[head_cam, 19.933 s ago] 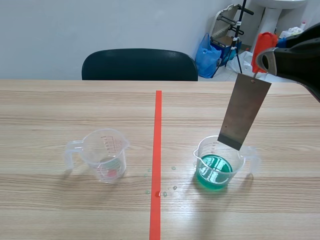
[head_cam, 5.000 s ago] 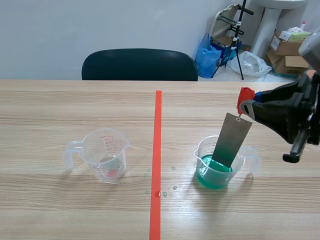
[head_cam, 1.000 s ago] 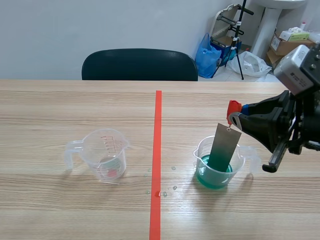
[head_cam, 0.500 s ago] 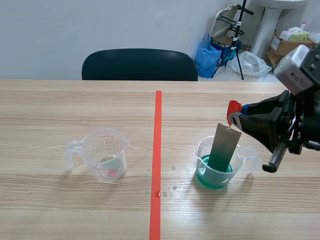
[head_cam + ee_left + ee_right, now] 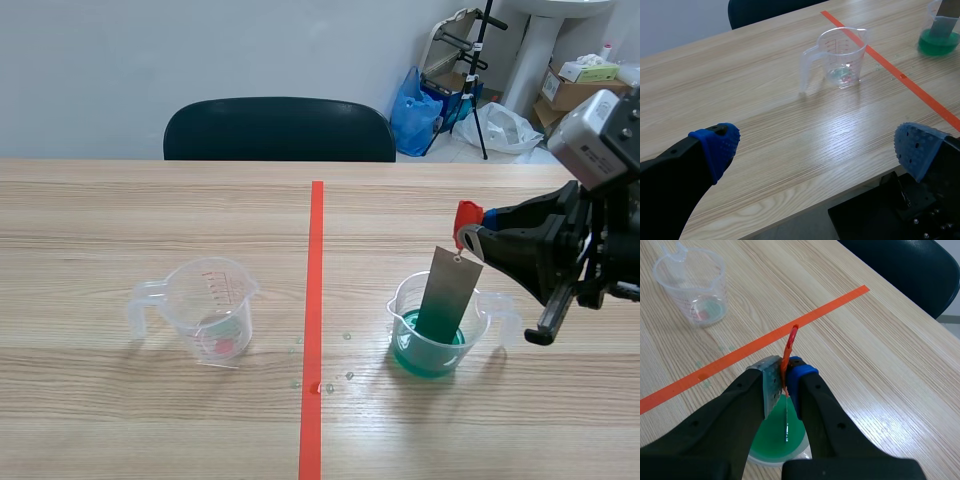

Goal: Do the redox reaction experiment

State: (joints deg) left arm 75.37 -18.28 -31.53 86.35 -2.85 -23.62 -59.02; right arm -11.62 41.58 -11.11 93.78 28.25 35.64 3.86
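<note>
right claw (image 5: 785,382): pinching red clip (image 5: 465,217) | metal plate (image 5: 447,290): hangs from clip, lower end dipped in green liquid in cup (image 5: 402,340) on tabletop | handling: likely thin, stiff, light, wet-slippery; hold by clip only | left claw (image 5: 815,150): spread, holding nothing

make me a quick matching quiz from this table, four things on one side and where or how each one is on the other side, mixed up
Things
1. metal sheet
2. cup of green liquid
3. clear cup
4. left gripper

Places or states
A. open, holding nothing
B. left of the tape line, almost empty
C. right of the tape line, with the sheet standing in it
D. hangs from the red tag that the right gripper is shut on

Pairs: 1-D, 2-C, 3-B, 4-A
</note>
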